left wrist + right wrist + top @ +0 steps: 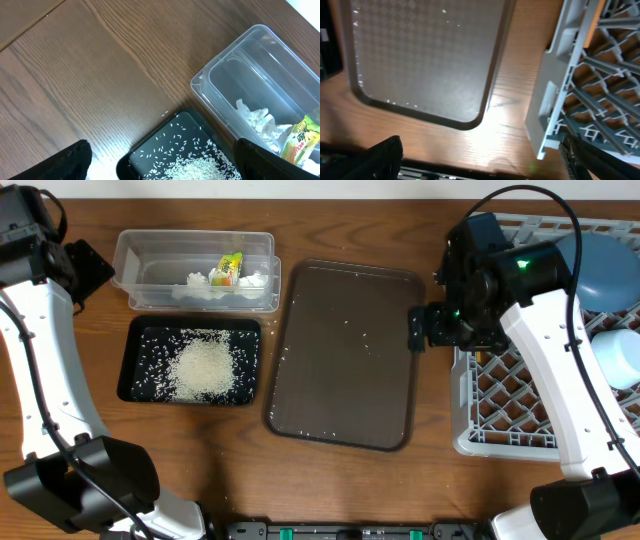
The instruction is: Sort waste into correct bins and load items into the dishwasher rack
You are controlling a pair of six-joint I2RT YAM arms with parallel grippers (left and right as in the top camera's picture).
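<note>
From above, a clear tub [150, 270] is seen at the upper left of the wooden tabletop [340, 485]. A crumpled white tissue [200, 283] and a yellow-green wrapper [230, 270] are contained in it. Just below the tub a black tray [135, 385] is set, with a heap of rice [205, 368] in it and loose grains scattered around the heap. A brown serving tray [345, 380] is placed at the centre and is dotted with a few stray grains. The grey rack [500, 415] is found at the right edge. A blue-grey round dish [600, 265] and a pale blue bowl [622, 358] are seen in it. The left pincer [88, 268] is poised at the upper left, beside the tub's short end. The right pincer [418, 330] is poised between the serving tray's right rim and the rack.

In the left wrist view, two dark fingers [70, 162] are shown at the lower corners, spread wide with nothing gripped. A corner of the black tray with rice is framed at the bottom centre. The tub is seen at the right, with the tissue and wrapper at the lower right.

In the right wrist view, the fingers [382, 157] are likewise spread wide and nothing is clamped. The upper left is filled by the serving tray, and a corner of the rack is seen at the right. Bare tabletop is shown between them.
</note>
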